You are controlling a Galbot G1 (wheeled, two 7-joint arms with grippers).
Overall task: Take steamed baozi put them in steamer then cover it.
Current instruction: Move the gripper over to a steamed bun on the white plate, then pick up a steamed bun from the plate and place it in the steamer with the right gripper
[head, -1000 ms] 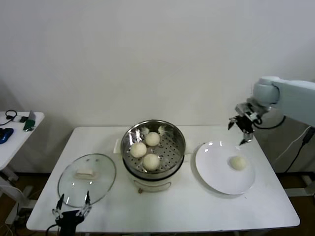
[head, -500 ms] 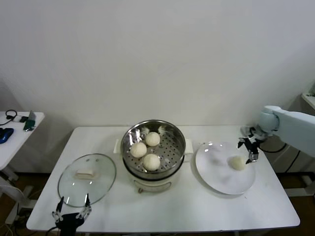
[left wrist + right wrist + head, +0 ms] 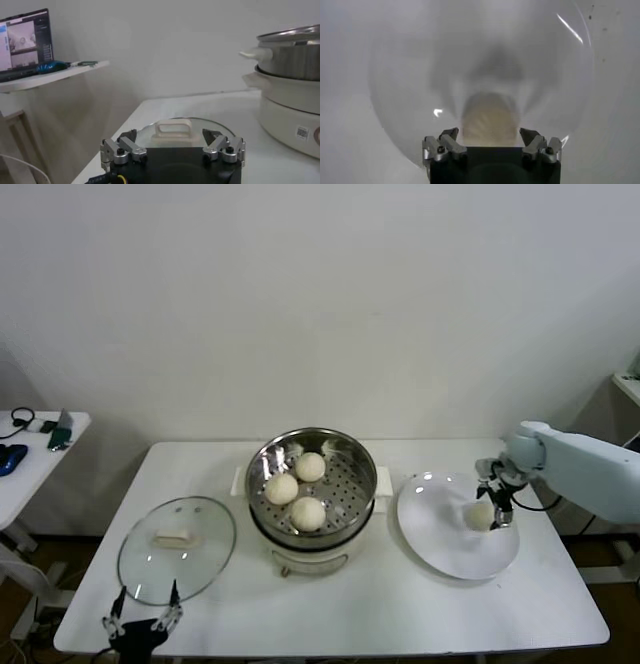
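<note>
Three steamed baozi (image 3: pixel 309 467) lie on the perforated tray inside the steamer (image 3: pixel 362 454) at the table's middle. A fourth baozi (image 3: pixel 479 513) rests on the white plate (image 3: pixel 440 534) to its right. My right gripper (image 3: pixel 491 514) is down over that bun; in the right wrist view the baozi (image 3: pixel 490 117) sits between its fingers (image 3: pixel 447 135), which stand open on either side with small gaps. The cover (image 3: pixel 140 559), clear glass with a cream handle (image 3: pixel 172 131), lies flat on the table at the left. My left gripper (image 3: pixel 141 599) waits open at the front edge just before it.
A small side table (image 3: pixel 30 454) with a few items stands off to the left, with a laptop (image 3: pixel 25 42) on it. The steamer's white base (image 3: pixel 290 115) rises to the right of the cover. The plate lies close to the table's right edge.
My right gripper came down from above the table's back right onto the plate and now straddles the baozi there. The left arm has moved only slightly.
</note>
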